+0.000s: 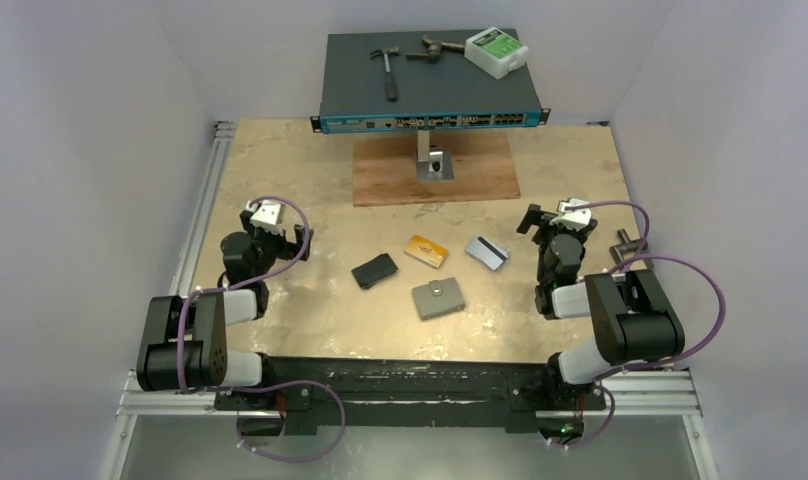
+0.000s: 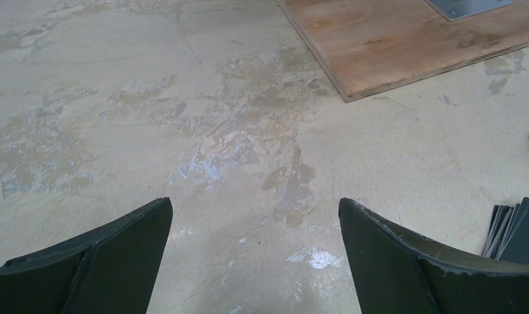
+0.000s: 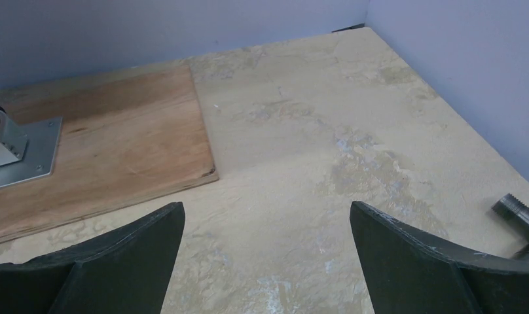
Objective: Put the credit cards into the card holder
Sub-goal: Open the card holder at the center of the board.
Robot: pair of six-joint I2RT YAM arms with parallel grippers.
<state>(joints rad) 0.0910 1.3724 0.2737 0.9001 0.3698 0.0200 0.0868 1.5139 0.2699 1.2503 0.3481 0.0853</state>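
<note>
Weighing the risks from my console, the first is a mix-up. The grey card holder lies near the middle of the table, and a black case of much the same size sits just to its left. The left pincer is spread wide with nothing in it. The black case shows at the lower right of its own view, so a careless reach from that side could land on the wrong case. The right pincer is equally wide and empty, over bare table.

The holder looks closed, with its snap button facing up, so I judge it must be opened before any card goes in. If one pincer tugs the flap and nothing pins the body, it would probably just skid.

The cards lie beyond the holder, apart from it: an orange-yellow card and a silver card with a dark stripe. Both rest flat, so a pincer coming straight down may find no edge and only push them along. I cannot tell whether either is one card or a small stack; a stack could fan out when nudged.

A metal pipe fitting lies close beside the right arm, and a wide swing could knock it.
</note>
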